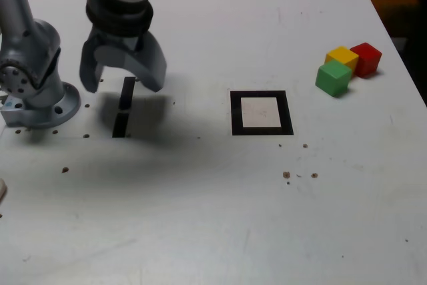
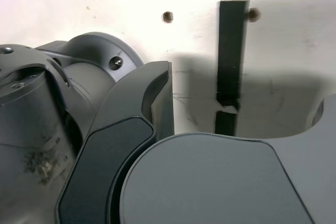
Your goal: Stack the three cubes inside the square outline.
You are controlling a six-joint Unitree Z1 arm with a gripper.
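Gripper (image 1: 123,81) hung over black tape strips (image 1: 123,106), fingers wide, empty. Green cube (image 1: 333,77), yellow cube (image 1: 342,56), red cube (image 1: 366,59) sat touching, well apart from square outline (image 1: 261,112). Risk: fingers entering tight cluster likely nudge neighbours. Desk (image 1: 200,218) white, scuffed, speckled with debris.

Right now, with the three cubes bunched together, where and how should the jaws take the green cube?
Probably from above, jaws closing on two opposite sides of the green cube. In the exterior view its near and left faces look clear, while the yellow cube sits close behind it, with the red cube beyond; so set the jaws on the pair of faces clear of yellow. The gripper hangs open, far off.
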